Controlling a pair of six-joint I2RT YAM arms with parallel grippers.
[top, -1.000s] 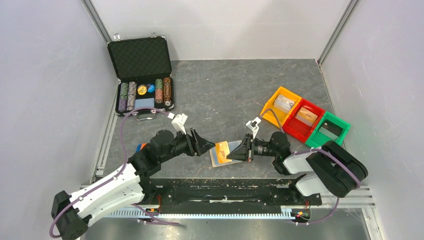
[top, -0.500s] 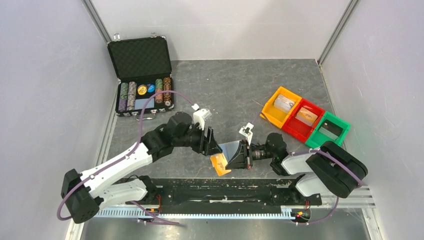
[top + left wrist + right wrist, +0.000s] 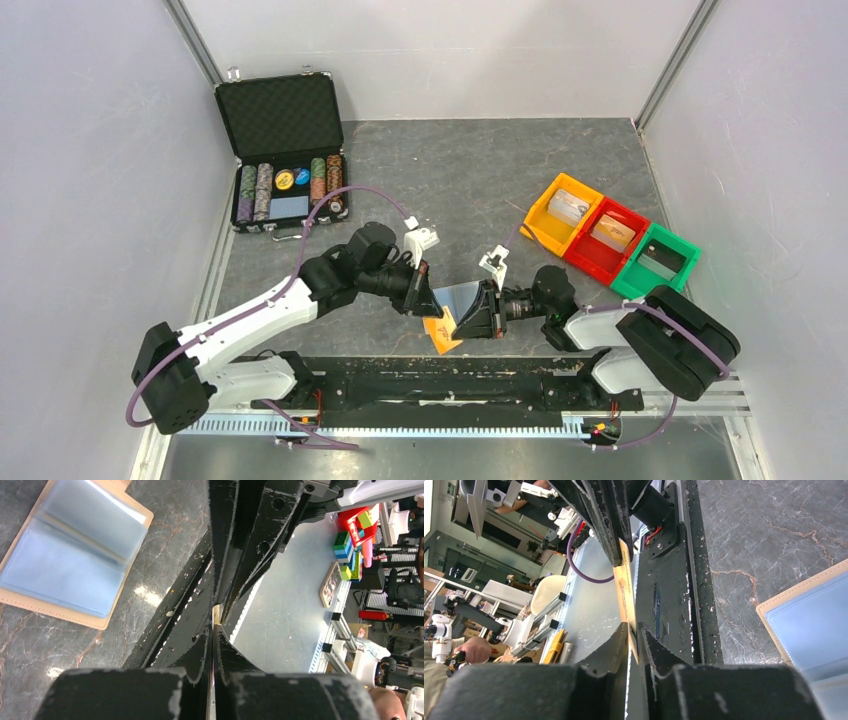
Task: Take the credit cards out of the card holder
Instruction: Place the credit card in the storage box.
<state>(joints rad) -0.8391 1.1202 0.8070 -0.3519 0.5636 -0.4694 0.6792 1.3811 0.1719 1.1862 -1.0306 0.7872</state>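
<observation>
The card holder (image 3: pixel 462 296) lies open on the grey table, blue lining up, also seen in the left wrist view (image 3: pixel 70 555) and the right wrist view (image 3: pixel 819 625). One credit card (image 3: pixel 440 331) with orange print is held on edge above the near table edge, between both grippers. My left gripper (image 3: pixel 428 303) is shut on its far end, where only the thin card edge (image 3: pixel 216 615) shows between the jaws (image 3: pixel 215 626). My right gripper (image 3: pixel 463 320) is just opening around the card's (image 3: pixel 624 590) near end (image 3: pixel 633 630). Any other cards in the holder are hidden.
An open black chip case (image 3: pixel 285 150) stands at the back left. Orange (image 3: pixel 563 212), red (image 3: pixel 610 235) and green (image 3: pixel 655 260) bins sit at the right. The black mounting rail (image 3: pixel 450 375) runs just below the held card.
My left arm swung right to meet the right gripper, and its jaws went from open to shut on the card. The right gripper moved the card toward the near table edge and began to open.
</observation>
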